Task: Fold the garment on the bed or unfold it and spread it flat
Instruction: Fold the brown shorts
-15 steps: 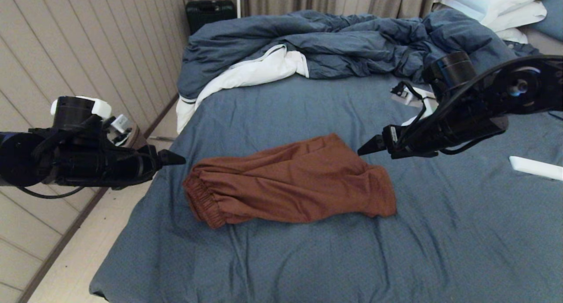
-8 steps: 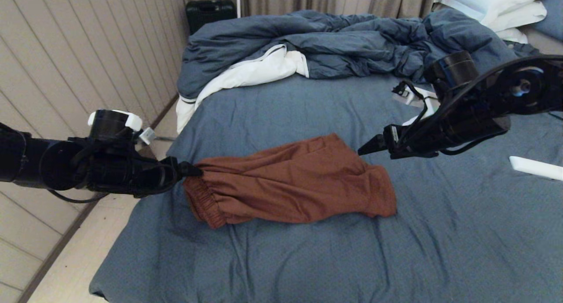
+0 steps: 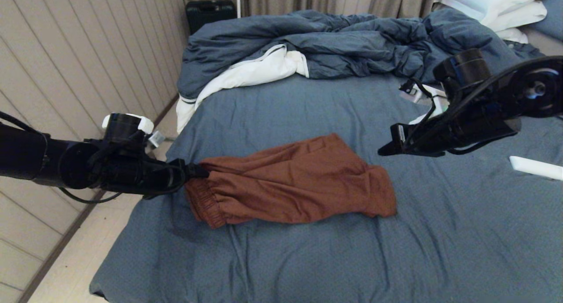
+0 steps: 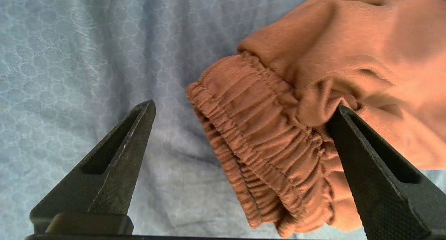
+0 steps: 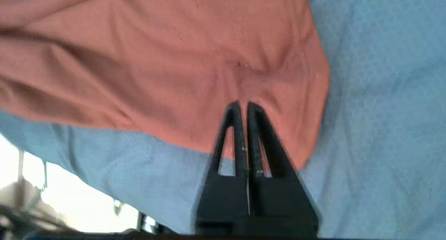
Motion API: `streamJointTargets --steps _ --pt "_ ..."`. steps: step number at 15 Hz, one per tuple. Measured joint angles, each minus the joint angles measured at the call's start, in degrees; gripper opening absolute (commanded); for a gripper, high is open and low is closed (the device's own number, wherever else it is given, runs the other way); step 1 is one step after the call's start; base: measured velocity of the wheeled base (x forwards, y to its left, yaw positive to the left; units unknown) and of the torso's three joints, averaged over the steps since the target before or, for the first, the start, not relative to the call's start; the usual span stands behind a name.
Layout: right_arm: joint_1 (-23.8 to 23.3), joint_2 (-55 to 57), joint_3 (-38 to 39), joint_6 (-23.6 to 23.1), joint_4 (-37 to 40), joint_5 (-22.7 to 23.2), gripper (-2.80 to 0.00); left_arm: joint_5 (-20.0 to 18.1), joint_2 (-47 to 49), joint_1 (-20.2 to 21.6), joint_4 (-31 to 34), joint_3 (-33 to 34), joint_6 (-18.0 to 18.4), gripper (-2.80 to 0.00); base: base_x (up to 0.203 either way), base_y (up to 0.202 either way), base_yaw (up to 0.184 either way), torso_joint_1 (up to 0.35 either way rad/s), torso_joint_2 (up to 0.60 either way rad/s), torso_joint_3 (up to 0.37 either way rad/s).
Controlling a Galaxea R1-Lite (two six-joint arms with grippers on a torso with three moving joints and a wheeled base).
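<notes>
The garment (image 3: 290, 184), rust-brown shorts, lies folded on the slate-blue bed (image 3: 308, 259), its gathered elastic waistband (image 4: 264, 135) toward the bed's left edge. My left gripper (image 3: 200, 171) is open at that waistband end. In the left wrist view the left gripper (image 4: 244, 105) straddles the waistband corner; one finger (image 4: 366, 156) touches the cloth and the other finger (image 4: 118, 156) is over bare sheet. My right gripper (image 3: 382, 152) hovers shut and empty just off the garment's right, leg end; the wrist view shows the right gripper (image 5: 244, 103) above the garment (image 5: 156, 59). Drawstring and logo are hidden.
A rumpled blue duvet (image 3: 334, 43) with white lining lies across the far part of the bed, with white pillows (image 3: 497, 4) at the far right. A white flat object (image 3: 534, 167) lies on the sheet at right. The bed's left edge drops to the floor (image 3: 79, 254) beside a panelled wall.
My left gripper has moved right from beside the bed until its fingers flank the waistband corner. My right gripper has drawn back to the right, off the garment's edge.
</notes>
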Motion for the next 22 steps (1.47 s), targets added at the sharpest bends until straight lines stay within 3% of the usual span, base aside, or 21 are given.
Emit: streamJointTargets --steps 19,20,22 --pt "-3.0 0.5 2.2 0.0 -1.0 3.5 -2.8 0.5 5.9 -6.6 -0.1 -0.6 -1.2 0.0 0.0 0.0 0.0 0.0 0.0 0.0" --pt "-3.2 0.5 2.6 0.0 -1.9 3.6 -2.8 0.6 6.4 -6.7 0.0 -1.2 -1.5 -2.8 0.0 0.0 0.0 0.0 0.0 0.0" --pt "-3.6 0.3 4.0 0.0 -4.3 4.1 -2.8 1.9 7.2 -6.8 0.0 -1.9 -1.9 -2.8 0.0 0.0 0.0 0.0 0.0 0.0"
